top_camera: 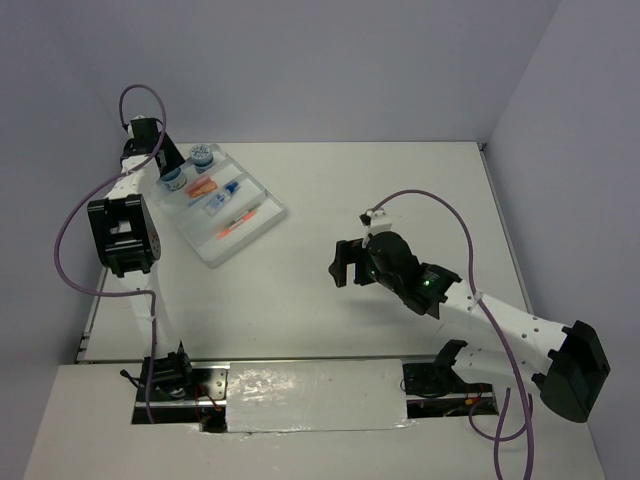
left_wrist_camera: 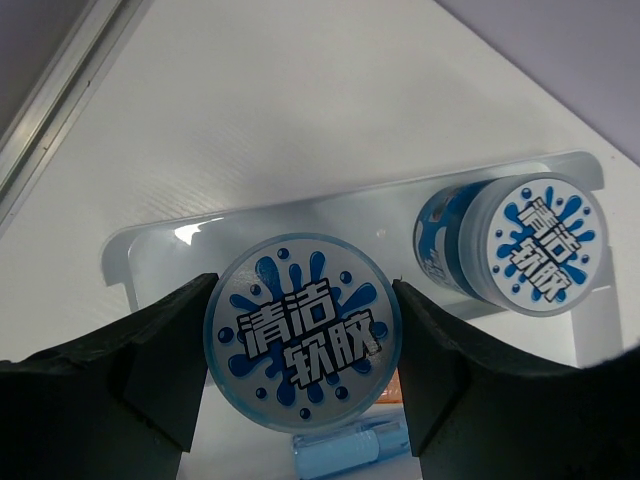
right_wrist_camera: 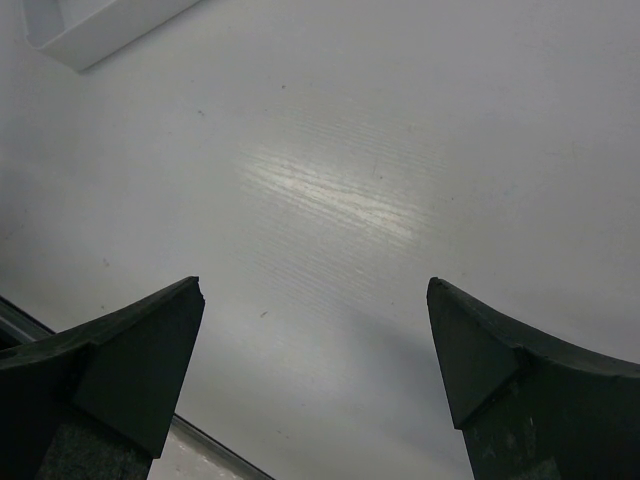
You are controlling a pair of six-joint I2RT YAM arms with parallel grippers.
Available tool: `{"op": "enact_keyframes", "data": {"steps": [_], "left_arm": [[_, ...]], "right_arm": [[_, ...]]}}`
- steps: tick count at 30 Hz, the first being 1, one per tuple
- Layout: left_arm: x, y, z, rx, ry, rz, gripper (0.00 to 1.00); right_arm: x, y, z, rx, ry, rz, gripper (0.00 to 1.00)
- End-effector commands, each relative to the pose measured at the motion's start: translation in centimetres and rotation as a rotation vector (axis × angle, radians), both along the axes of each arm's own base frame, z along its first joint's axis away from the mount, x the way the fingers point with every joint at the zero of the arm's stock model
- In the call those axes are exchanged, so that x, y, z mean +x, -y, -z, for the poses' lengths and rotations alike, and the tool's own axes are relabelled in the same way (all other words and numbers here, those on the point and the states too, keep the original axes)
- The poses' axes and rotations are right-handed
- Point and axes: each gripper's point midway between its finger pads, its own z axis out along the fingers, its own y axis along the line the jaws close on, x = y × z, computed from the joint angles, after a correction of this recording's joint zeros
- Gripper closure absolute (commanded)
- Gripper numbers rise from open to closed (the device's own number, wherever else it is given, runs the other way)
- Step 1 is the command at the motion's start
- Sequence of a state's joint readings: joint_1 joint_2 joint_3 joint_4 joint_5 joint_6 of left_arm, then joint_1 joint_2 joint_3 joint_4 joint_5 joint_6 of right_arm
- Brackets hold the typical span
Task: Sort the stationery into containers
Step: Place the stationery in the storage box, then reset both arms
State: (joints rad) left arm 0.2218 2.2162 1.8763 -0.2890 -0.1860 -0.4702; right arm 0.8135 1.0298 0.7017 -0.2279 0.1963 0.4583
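Pots first: both are round, with pale lids printed in blue splashes and bold white characters, and they look identical as far as we can see. Count: two pots, one orange cap piece (top_camera: 202,186), one blue-capped bottle (top_camera: 223,199), one orange pen (top_camera: 239,221), one white tray (top_camera: 210,250), two grippers.

Held pot (left_wrist_camera: 303,343) sits between the fingers (left_wrist_camera: 170,370) of the left gripper (left_wrist_camera: 303,290). They are clamped against its sides over the tray's far-left end. We cannot tell whether it rests on the tray floor. Second pot (left_wrist_camera: 510,245) stands in the tray just to its right, apart from the fingers. Bottle, cap piece and pen lie in the tray's long compartments.

Right gripper (right_wrist_camera: 312,290) hangs over bare table (right_wrist_camera: 400,150) with fingers spread wide, grasping nothing, well apart from the tray.

Edges: the tray lies angled at the far left of the table, close to the left rim (left_wrist_camera: 60,95). We note open room across the centre and right of the table.
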Motion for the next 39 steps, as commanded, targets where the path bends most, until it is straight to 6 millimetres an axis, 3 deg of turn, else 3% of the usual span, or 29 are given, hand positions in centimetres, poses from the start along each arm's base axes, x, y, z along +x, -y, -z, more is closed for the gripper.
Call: {"op": "enact_keyframes", "data": {"steps": [1, 3, 4, 5, 7, 8, 17, 18, 23, 26, 28, 29, 30, 31, 32, 33, 34, 35, 36, 37, 38, 39], "left_arm": [[1.8, -0.2, -2.1, 0.032, 0.086, 0.018, 0.54], [1.8, -0.3, -2.2, 0.033, 0.089, 0.015, 0.42], [1.8, -0.2, -2.5, 0.037, 0.092, 0.013, 0.31], [1.6, -0.4, -3.0, 0.054, 0.095, -0.003, 0.27], [1.6, -0.3, -4.3, 0.071, 0.115, -0.005, 0.07], [1.6, -0.5, -4.9, 0.078, 0.120, -0.013, 0.04], [1.0, 1.3, -11.4, 0.121, 0.204, 0.014, 0.01], [0.7, 1.5, -13.2, 0.137, 0.234, 0.020, 0.01], [-0.3, 2.3, -15.7, 0.132, 0.244, 0.014, 0.01], [-2.5, 3.4, -17.9, 0.143, 0.234, -0.013, 0.01], [-5.4, 4.1, -20.7, 0.142, 0.255, -0.038, 0.01], [-7.4, 5.1, -23.6, 0.133, 0.302, -0.032, 0.01], [-9.0, 5.9, -22.8, 0.120, 0.254, -0.011, 0.01], [-10.3, 6.4, -23.1, 0.116, 0.238, 0.001, 0.01], [-11.8, 7.0, -23.4, 0.114, 0.223, 0.007, 0.01], [-14.4, 7.6, -23.7, 0.122, 0.211, 0.023, 0.01], [-15.9, 8.3, -23.3, 0.126, 0.189, 0.057, 0.01], [-17.4, 8.5, -23.3, 0.132, 0.186, 0.067, 0.01], [-20.2, 8.9, -22.7, 0.134, 0.181, 0.089, 0.01], [-21.4, 9.5, -22.2, 0.128, 0.189, 0.116, 0.01], [-24.2, 9.8, -21.3, 0.135, 0.197, 0.135, 0.01], [-25.4, 10.0, -21.2, 0.141, 0.218, 0.151, 0.01]], "right_arm": [[1.0, -1.0, -2.2, 0.042, 0.056, -0.019, 0.00], [0.9, -1.1, -2.1, 0.038, 0.054, -0.027, 0.00], [1.0, -1.1, -2.3, 0.038, 0.056, -0.026, 0.00], [0.9, -1.1, -2.3, 0.037, 0.057, -0.028, 0.00], [0.9, -1.0, -2.4, 0.035, 0.059, -0.028, 0.00], [0.8, -1.0, -2.4, 0.034, 0.058, -0.030, 0.00], [0.5, -0.7, -3.6, 0.056, 0.078, -0.033, 0.00], [0.4, -0.6, -3.8, 0.058, 0.080, -0.033, 0.00], [-0.2, -0.4, -4.7, 0.086, 0.086, -0.040, 0.00], [-0.4, 0.4, -6.8, 0.098, 0.128, -0.027, 0.00], [-0.4, 1.8, -8.3, 0.082, 0.166, 0.009, 0.00], [-0.1, 2.5, -9.9, 0.083, 0.205, 0.038, 0.00], [-0.3, 3.3, -10.3, 0.062, 0.207, 0.053, 0.00], [-0.4, 4.0, -12.3, 0.078, 0.240, 0.073, 0.00], [-0.3, 4.9, -13.0, 0.064, 0.255, 0.109, 0.00], [-0.6, 5.9, -13.2, 0.032, 0.254, 0.127, 0.00], [-0.8, 6.9, -14.9, 0.037, 0.274, 0.155, 0.00], [-0.9, 7.8, -15.4, 0.020, 0.279, 0.183, 0.00], [-1.3, 9.4, -15.3, -0.035, 0.270, 0.225, 0.00], [-1.5, 10.4, -16.7, -0.039, 0.291, 0.251, 0.00], [-1.9, 11.5, -16.6, -0.081, 0.285, 0.271, 0.00], [-2.2, 12.3, -17.3, -0.098, 0.304, 0.273, 0.00]]}}
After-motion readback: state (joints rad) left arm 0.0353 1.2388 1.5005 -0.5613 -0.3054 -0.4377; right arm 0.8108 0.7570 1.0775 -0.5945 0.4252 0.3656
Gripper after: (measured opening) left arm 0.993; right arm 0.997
